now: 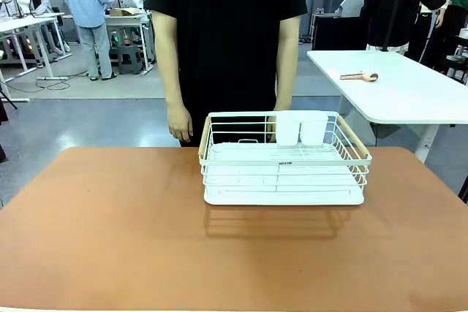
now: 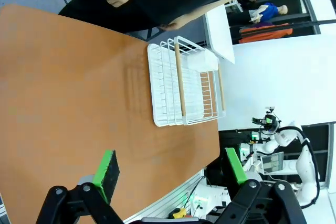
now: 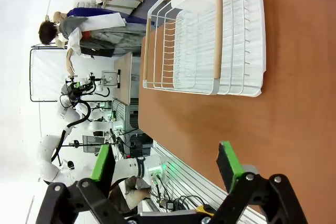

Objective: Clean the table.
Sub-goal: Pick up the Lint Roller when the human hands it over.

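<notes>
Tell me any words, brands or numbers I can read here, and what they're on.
A small dark print on the front rail of the white wire dish rack: too small to read.
On the terracotta table and the rack's white cups: no writing visible.

Front view faces the far edge of the table (image 1: 110, 239). Both rolled wrist views look from the near edge, sharing the wire rack (image 2: 181, 85).
</notes>
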